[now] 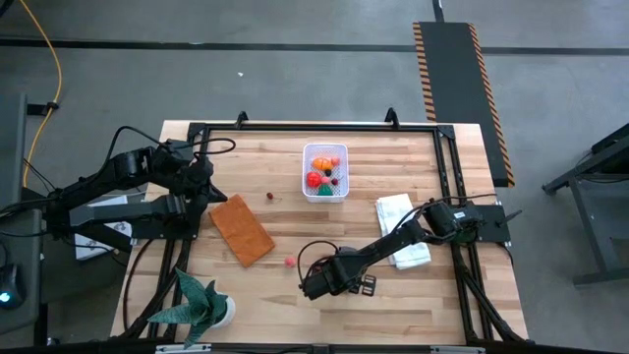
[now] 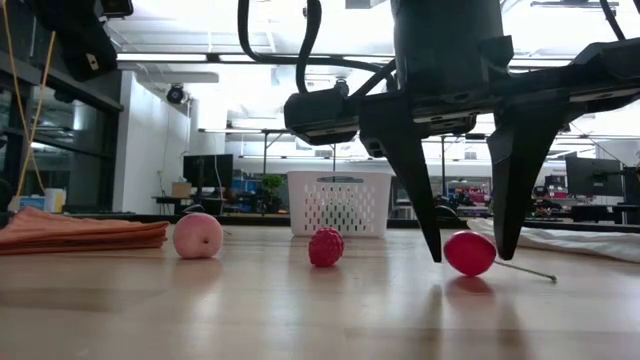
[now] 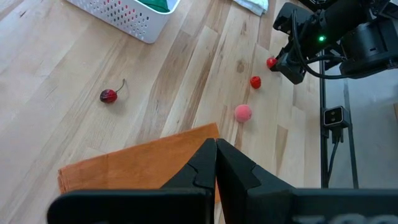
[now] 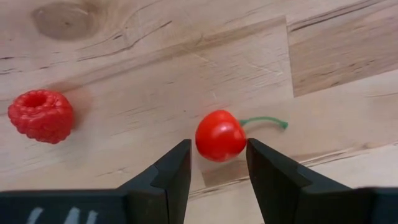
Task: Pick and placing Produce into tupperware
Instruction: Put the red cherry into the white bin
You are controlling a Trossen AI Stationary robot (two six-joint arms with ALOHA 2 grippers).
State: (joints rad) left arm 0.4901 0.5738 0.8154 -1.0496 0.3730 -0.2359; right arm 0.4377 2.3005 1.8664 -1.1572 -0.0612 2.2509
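Observation:
My right gripper (image 2: 468,255) points straight down near the table's front, with a red cherry (image 4: 220,135) with a green stem between its fingers. A red raspberry (image 4: 41,116) and a pink ball (image 2: 198,235) lie on the wood close by. A dark cherry (image 1: 269,196) lies farther back. The white perforated tub (image 1: 325,170) stands at the far middle and holds orange, red and green pieces. My left gripper (image 3: 216,149) is shut and hangs above the orange-brown flat rectangle (image 1: 241,229) at the left. My right gripper, still part open, has the cherry's round body (image 4: 205,146) between its two fingers, only at their free ends. The fingers come from above, pointing down. The cherry still rests on the table, and its stem (image 4: 264,120) sticks out sideways past one finger.
A folded white cloth (image 1: 403,231) lies at the right, beside the right arm. A green spiky plant (image 1: 197,305) stands at the near left corner. A black frame (image 1: 447,177) runs along the table's edges.

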